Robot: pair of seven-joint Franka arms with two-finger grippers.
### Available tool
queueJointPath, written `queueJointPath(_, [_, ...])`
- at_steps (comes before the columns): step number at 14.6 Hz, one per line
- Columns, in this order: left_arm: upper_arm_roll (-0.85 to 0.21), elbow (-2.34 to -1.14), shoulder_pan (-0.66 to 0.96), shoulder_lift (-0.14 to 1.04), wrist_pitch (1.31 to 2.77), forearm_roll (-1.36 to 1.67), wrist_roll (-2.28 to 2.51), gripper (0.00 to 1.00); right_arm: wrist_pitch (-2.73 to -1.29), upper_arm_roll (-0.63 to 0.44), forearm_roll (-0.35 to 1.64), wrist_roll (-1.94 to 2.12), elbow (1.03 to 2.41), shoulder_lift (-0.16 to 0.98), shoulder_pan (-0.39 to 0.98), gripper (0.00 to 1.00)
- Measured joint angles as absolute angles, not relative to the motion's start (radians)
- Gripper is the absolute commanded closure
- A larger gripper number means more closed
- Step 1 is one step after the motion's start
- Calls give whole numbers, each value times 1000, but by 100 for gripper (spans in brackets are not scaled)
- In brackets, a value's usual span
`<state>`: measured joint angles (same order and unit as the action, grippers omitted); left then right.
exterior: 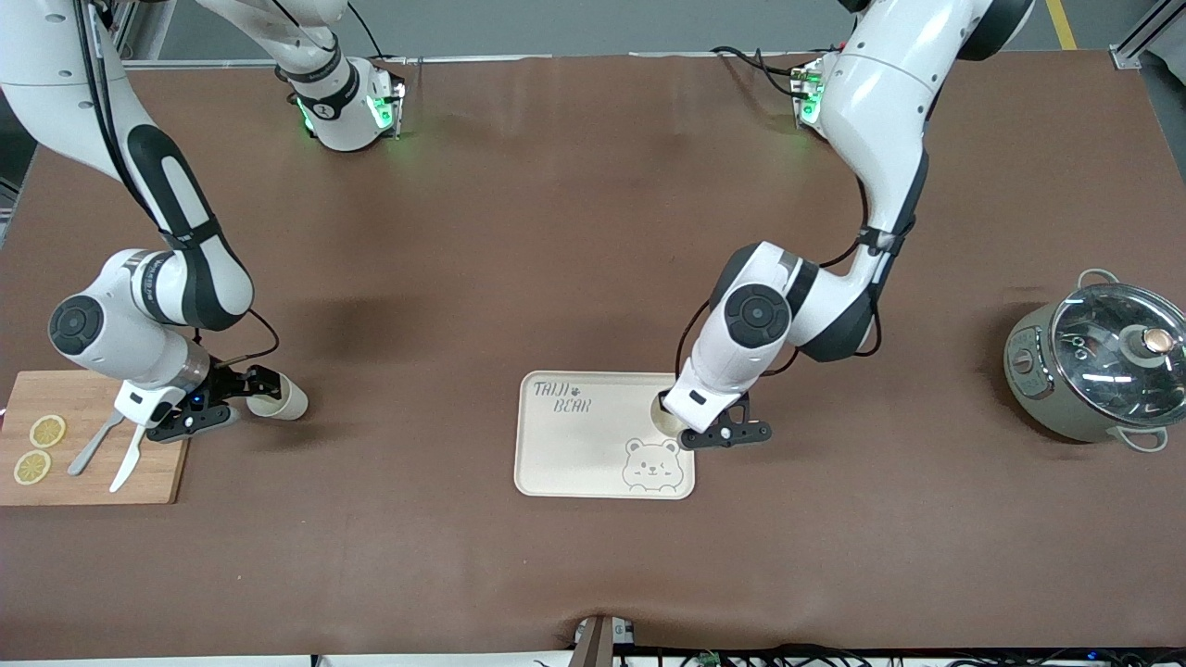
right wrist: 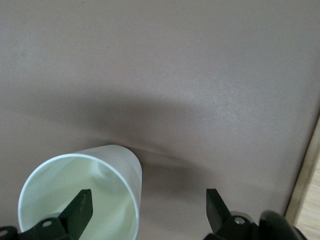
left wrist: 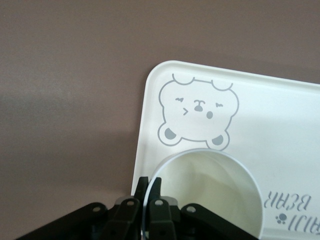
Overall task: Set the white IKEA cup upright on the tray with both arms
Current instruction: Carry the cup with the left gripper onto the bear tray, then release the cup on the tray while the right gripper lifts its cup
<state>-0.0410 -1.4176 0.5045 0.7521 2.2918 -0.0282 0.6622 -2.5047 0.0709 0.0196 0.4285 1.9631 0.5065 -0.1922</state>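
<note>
A white cup [exterior: 665,419] is held upright in the air over the cream bear tray [exterior: 574,454], at the tray's edge toward the left arm's end. My left gripper [exterior: 683,430] is shut on its rim. In the left wrist view one finger is inside the cup [left wrist: 210,192] and one outside, above the tray [left wrist: 280,130]. A second white cup [exterior: 283,398] lies on its side on the brown table beside the cutting board. My right gripper [exterior: 255,396] is open at that cup's mouth. In the right wrist view one finger [right wrist: 80,210] is inside the cup [right wrist: 95,190], the other stands apart over the table.
A wooden cutting board [exterior: 93,445] with two lemon slices [exterior: 39,449], a knife and a fork lies at the right arm's end; its edge [right wrist: 307,200] shows in the right wrist view. A grey pot with a glass lid [exterior: 1098,366] stands at the left arm's end.
</note>
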Motion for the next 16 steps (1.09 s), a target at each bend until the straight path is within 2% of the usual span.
queueJointPath(2, [-11,-1400,541,783,2325,-28,692,100,-2505,72,19,431,1963,507,-190,27])
queueJointPath(7, [-3,-1388,565,817,2386,-28,732,100,-2505,73,18,434,1964,506,-189,62])
queueJointPath(12, [-2,-1388,579,838,2441,-59,779,100,-2505,73,18,440,1964,507,-189,89])
queueJointPath(15, [0,-1388,579,848,2463,-59,779,100,-2505,73,19,441,1964,506,-189,100])
queueJointPath(16, [1,-1388,579,851,2471,-59,779,100,-2501,76,19,441,1964,502,-189,100])
